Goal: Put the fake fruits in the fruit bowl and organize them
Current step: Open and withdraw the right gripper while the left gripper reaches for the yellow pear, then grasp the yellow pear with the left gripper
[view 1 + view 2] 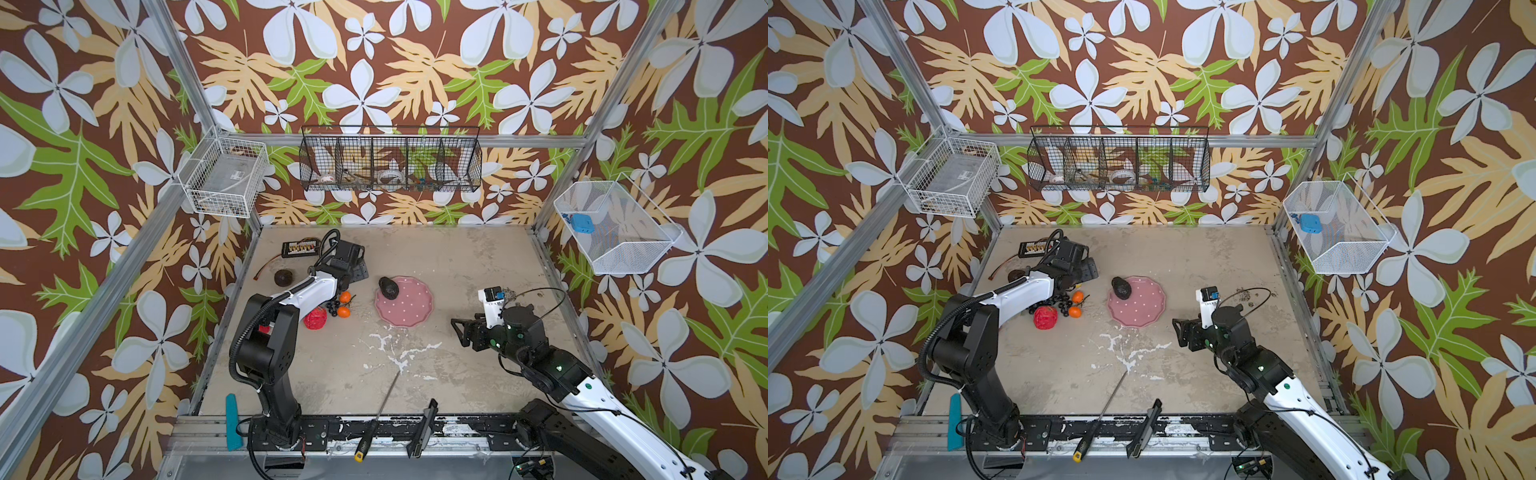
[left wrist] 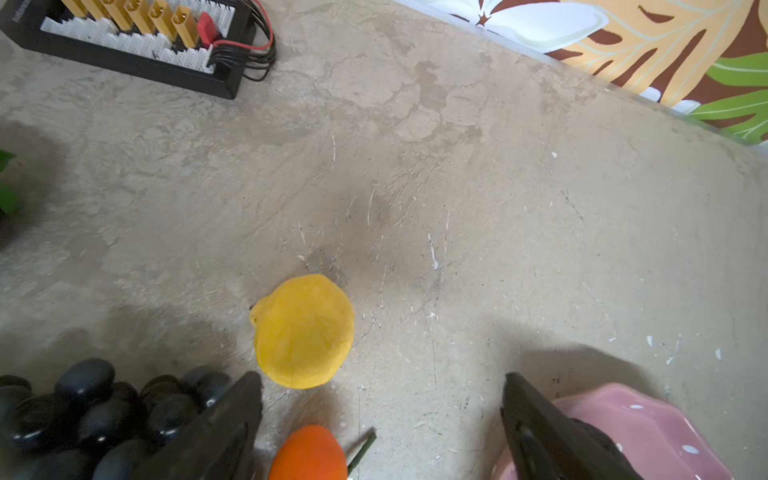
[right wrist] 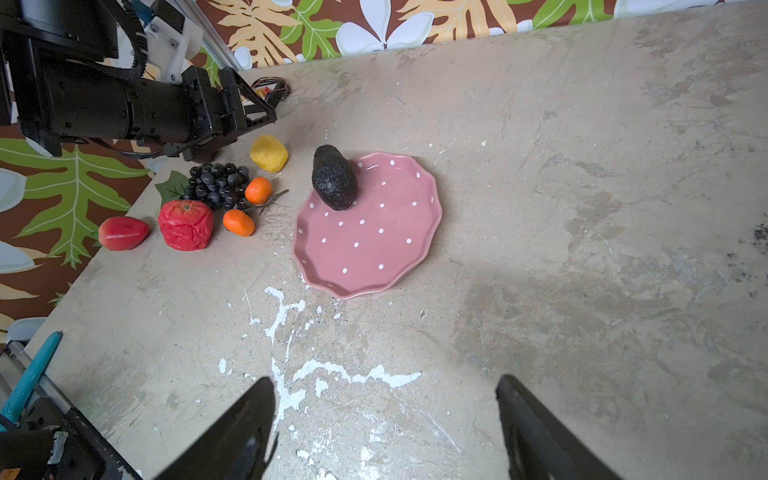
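The pink dotted bowl (image 3: 374, 257) sits near the middle of the table (image 3: 582, 208). Only the dark avocado (image 3: 334, 178) is in it, resting on the rim on the side that faces the other fruit. The rest lies on the table just beside the bowl, on the left arm's side: a lemon (image 3: 269, 153), a grape bunch (image 3: 216, 183), an orange (image 3: 258, 190), a second orange (image 3: 238, 222), an apple (image 3: 185, 224) and a strawberry (image 3: 123, 232). A brown piece (image 1: 284, 277) lies farther off, near the connector board (image 2: 124, 45).

The left gripper (image 2: 381, 380) hangs over the lemon with its jaws spread wide and empty. The right gripper (image 3: 384, 381) is likewise spread and empty above bare table, well apart from the bowl.
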